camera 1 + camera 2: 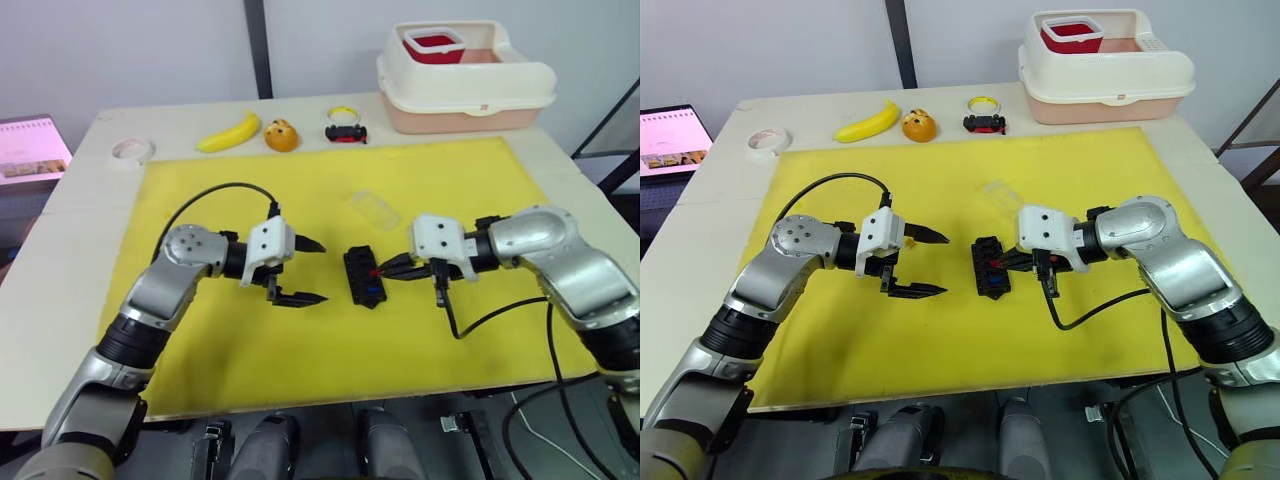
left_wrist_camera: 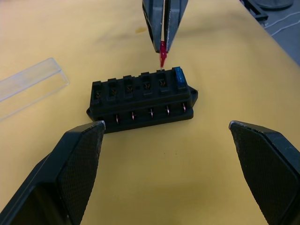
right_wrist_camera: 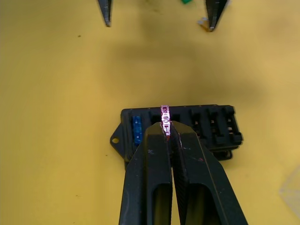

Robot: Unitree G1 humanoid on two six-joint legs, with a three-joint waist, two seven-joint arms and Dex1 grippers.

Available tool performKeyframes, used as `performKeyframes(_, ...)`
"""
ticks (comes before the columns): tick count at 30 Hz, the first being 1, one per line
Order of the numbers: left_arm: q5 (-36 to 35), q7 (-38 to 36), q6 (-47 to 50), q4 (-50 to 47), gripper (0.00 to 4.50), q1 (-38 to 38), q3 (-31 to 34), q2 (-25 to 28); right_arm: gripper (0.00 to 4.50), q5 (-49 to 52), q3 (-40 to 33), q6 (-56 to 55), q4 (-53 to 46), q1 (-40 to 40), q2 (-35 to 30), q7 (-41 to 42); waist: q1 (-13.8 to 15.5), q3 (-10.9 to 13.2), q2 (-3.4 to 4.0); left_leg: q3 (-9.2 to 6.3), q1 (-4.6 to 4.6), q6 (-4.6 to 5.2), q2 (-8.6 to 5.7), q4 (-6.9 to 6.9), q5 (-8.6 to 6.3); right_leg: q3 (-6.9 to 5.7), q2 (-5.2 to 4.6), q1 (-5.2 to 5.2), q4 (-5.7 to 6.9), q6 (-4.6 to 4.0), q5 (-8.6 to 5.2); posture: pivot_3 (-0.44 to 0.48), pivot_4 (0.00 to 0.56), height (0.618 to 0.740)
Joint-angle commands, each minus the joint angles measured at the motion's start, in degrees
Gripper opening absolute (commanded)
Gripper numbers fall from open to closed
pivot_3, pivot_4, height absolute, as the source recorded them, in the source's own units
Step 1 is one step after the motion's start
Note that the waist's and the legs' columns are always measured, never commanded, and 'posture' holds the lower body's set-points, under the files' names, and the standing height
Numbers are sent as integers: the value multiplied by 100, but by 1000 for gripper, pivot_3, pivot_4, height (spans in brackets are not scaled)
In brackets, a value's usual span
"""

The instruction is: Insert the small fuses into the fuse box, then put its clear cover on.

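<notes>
I see one blue fuse already in the fuse box; my right jaws pinch a red fuse just above the next slot; my left jaws hang wide apart beside the box; the clear cover waits just behind it.

— Where is the small black rectangular plastic fuse box sitting?

— It is lying flat on the yellow mat, slots facing up, between the two pincers. A tiny blue fuse is already sitting in the slot at one end.

— And the red one?

— The tiny red plastic fuse is hanging pinched in the right pincer, blades pointing down over the slot next to the blue one; whether it is touching is hard to tell.

— The lid?

— The clear, nearly colourless rectangular plastic cover is lying on the mat just beyond the box, apart from it. A green piece is lying farther off.
</notes>
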Motion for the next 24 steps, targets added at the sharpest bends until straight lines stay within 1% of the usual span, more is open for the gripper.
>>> performKeyframes(1,57,15,-177,-180,4470,53,7,-3,0,-226,-17,-291,100,-148,90,123,5,0,0,0,0,0,0,0,0,0,0,0,0,0,0,0,150,740)
performKeyframes(9,126,72,-169,-215,4470,89,-11,-64,0,-449,-28,-393,285,-225,356,274,12,0,0,-1,0,-1,-1,5,0,0,0,1,3,0,0,0,150,740)
performKeyframes(24,213,24,-189,-158,4470,39,1,-148,0,-718,-73,-656,421,-81,386,462,7,0,0,-1,0,-1,-1,8,1,0,0,1,7,0,0,0,150,740)
